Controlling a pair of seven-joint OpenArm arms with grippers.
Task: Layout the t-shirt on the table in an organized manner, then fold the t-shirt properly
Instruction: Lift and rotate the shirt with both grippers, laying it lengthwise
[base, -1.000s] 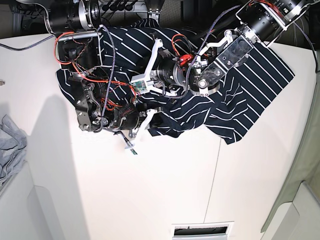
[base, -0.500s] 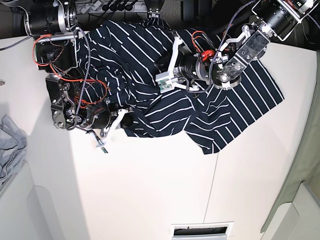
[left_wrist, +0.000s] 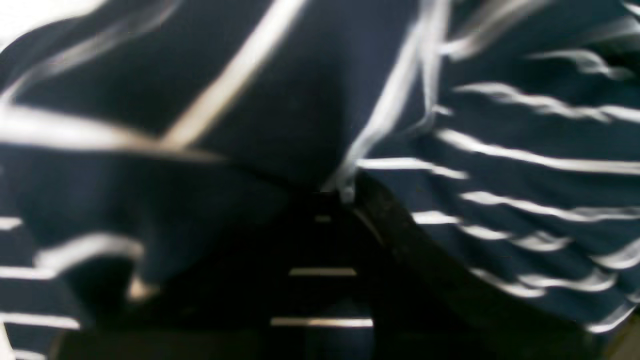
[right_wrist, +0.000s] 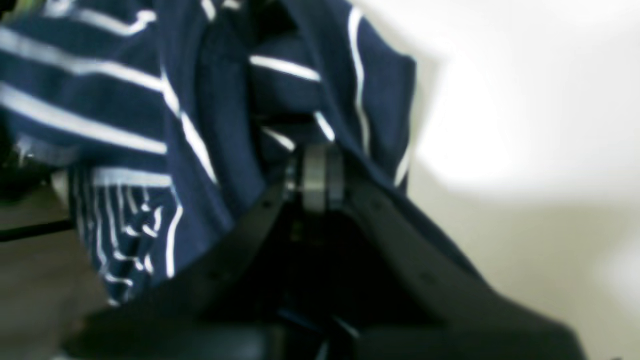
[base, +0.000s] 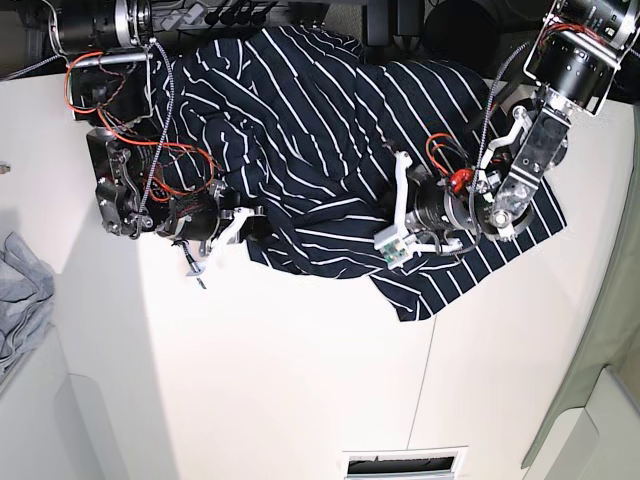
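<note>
The dark navy t-shirt (base: 300, 130) with thin white stripes lies rumpled across the far part of the cream table (base: 300, 380). One corner hangs toward the front (base: 420, 295). My right gripper (base: 248, 225) is at the shirt's left front edge. In the right wrist view it (right_wrist: 315, 172) is shut on a fold of the shirt (right_wrist: 210, 115). My left gripper (base: 380, 232) is at the shirt's right front part. In the blurred left wrist view it (left_wrist: 345, 192) is shut on the cloth (left_wrist: 500, 150), which fills that view.
A plain light grey garment (base: 25, 290) lies at the table's left edge. A thin dark seam (base: 425, 380) runs down the tabletop on the right. A vent slot (base: 405, 462) sits at the front edge. Cables and arm bases crowd the far side.
The left arm swung down toward the front right, pulling cloth with it. The right arm drew left and back. The shirt now lies wider between the grippers.
</note>
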